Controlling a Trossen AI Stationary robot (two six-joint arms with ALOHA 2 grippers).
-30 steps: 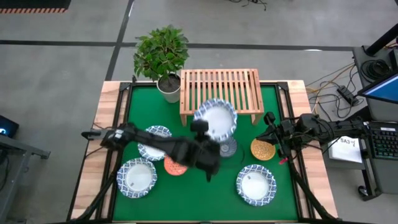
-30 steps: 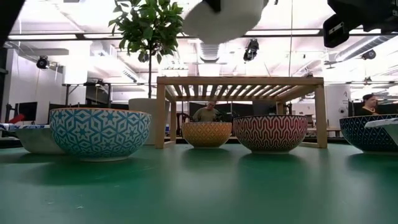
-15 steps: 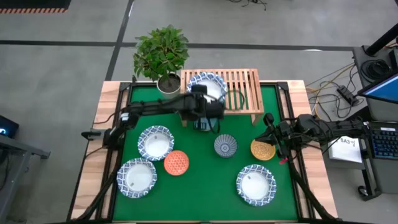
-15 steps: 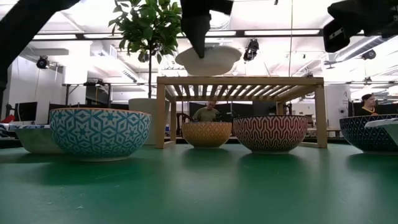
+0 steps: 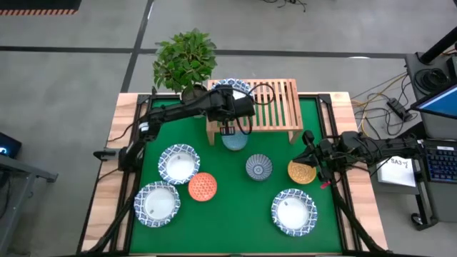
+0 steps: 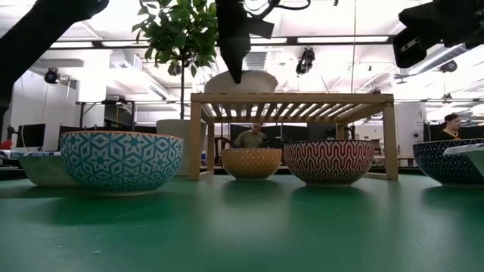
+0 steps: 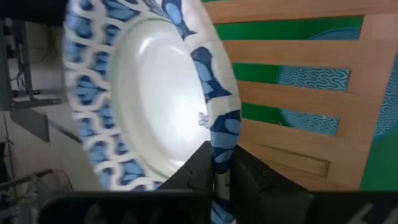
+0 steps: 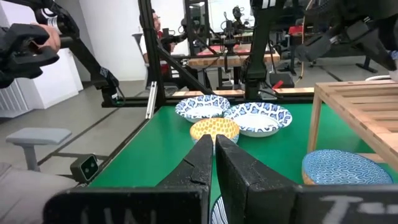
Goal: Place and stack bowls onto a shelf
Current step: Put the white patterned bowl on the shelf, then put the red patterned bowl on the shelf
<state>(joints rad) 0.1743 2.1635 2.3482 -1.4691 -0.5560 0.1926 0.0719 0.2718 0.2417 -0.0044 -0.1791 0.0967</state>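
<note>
My left tool (image 7: 222, 171) is clamped on the rim of a wide white bowl (image 5: 230, 90) with a blue pattern, and that bowl now sits at the left end of the shelf (image 5: 275, 103), near the potted plant (image 5: 185, 61). From the low camera its base looks to be resting on the slats (I can't quite see whether the full weight is down). I haven't let go.

My right tool (image 8: 213, 163) waits with its fingers together at the right edge of the desk (image 5: 235, 214), close to the yellow bowl (image 5: 301, 172), holding nothing.

So I judge this as the first bowl nearly placed, with most of the job ahead. Left on the desk: three more wide white bowls, two on the left (image 5: 178, 162) (image 5: 157, 203) and one near the front right (image 5: 293, 211), plus the orange bowl (image 5: 203, 186), the dark blue bowl (image 5: 258, 167), the yellow one, and a pale blue bowl (image 5: 234, 140) just in front of the shelf. Nothing is stacked yet.
</note>
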